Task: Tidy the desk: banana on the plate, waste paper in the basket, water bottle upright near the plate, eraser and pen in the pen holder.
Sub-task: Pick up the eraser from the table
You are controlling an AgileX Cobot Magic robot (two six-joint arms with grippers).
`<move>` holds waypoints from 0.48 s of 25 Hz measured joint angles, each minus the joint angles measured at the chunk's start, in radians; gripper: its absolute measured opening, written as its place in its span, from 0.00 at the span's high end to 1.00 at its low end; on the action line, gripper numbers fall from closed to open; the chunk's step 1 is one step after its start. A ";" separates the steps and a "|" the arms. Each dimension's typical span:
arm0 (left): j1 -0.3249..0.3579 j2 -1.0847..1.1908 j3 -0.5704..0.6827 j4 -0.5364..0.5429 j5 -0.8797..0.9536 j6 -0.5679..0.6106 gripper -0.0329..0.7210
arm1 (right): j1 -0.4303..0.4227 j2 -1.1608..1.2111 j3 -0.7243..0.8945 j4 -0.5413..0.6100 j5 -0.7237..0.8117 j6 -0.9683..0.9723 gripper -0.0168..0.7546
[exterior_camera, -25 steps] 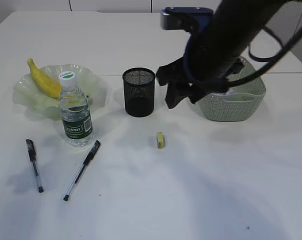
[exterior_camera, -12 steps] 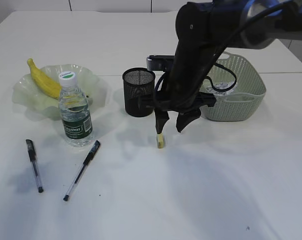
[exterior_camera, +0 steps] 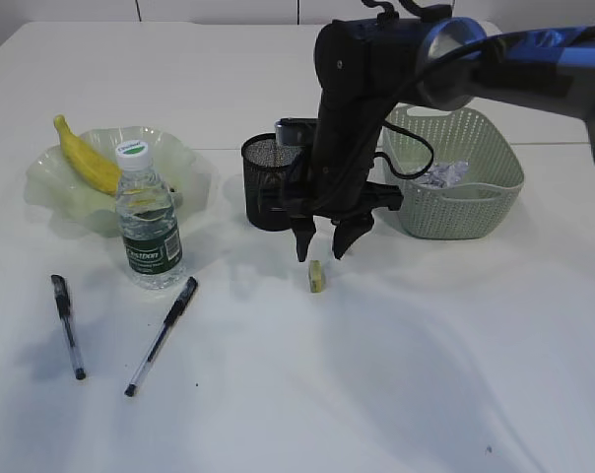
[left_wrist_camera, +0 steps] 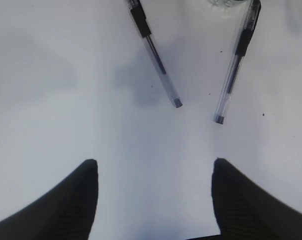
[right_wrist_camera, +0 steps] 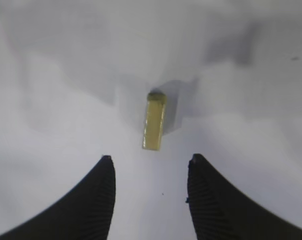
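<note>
Hovering just above the eraser (exterior_camera: 317, 276), the right gripper (exterior_camera: 320, 248) is held with jaws apart; the eraser lies on the table (exterior_camera: 426, 374) near the pen holder (exterior_camera: 271, 182). If lowered off-centre, one finger may tip or push it away.

The white table (exterior_camera: 455, 374) carried a ruffled plate (exterior_camera: 51, 187), an upright water bottle (exterior_camera: 148, 222), two pens (exterior_camera: 67, 325) (exterior_camera: 162, 335), a mesh pen holder (exterior_camera: 268, 182), a small yellow eraser (exterior_camera: 317, 276) and a green basket (exterior_camera: 475, 192).
</note>
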 joint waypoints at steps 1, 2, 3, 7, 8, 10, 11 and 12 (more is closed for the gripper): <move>0.000 0.000 0.000 0.000 0.000 0.000 0.30 | 0.000 0.015 -0.023 0.000 0.001 0.004 0.52; 0.000 0.000 0.000 0.000 0.000 0.000 0.30 | 0.000 0.028 -0.043 -0.001 0.004 0.009 0.52; 0.000 0.000 0.000 0.000 0.000 0.000 0.30 | 0.000 0.039 -0.061 -0.002 0.006 0.012 0.52; 0.000 0.000 0.000 -0.002 -0.001 0.000 0.30 | 0.000 0.082 -0.108 -0.002 0.008 0.028 0.52; 0.000 0.000 0.000 -0.002 -0.001 0.000 0.30 | 0.000 0.090 -0.111 -0.002 0.008 0.035 0.52; 0.000 0.000 0.000 -0.002 -0.001 0.000 0.30 | 0.000 0.097 -0.113 -0.002 0.008 0.053 0.52; 0.000 0.000 0.000 -0.002 -0.002 0.000 0.30 | 0.000 0.099 -0.113 -0.002 0.008 0.062 0.52; 0.000 0.000 0.000 -0.002 -0.002 0.000 0.30 | 0.000 0.099 -0.116 -0.002 0.008 0.072 0.52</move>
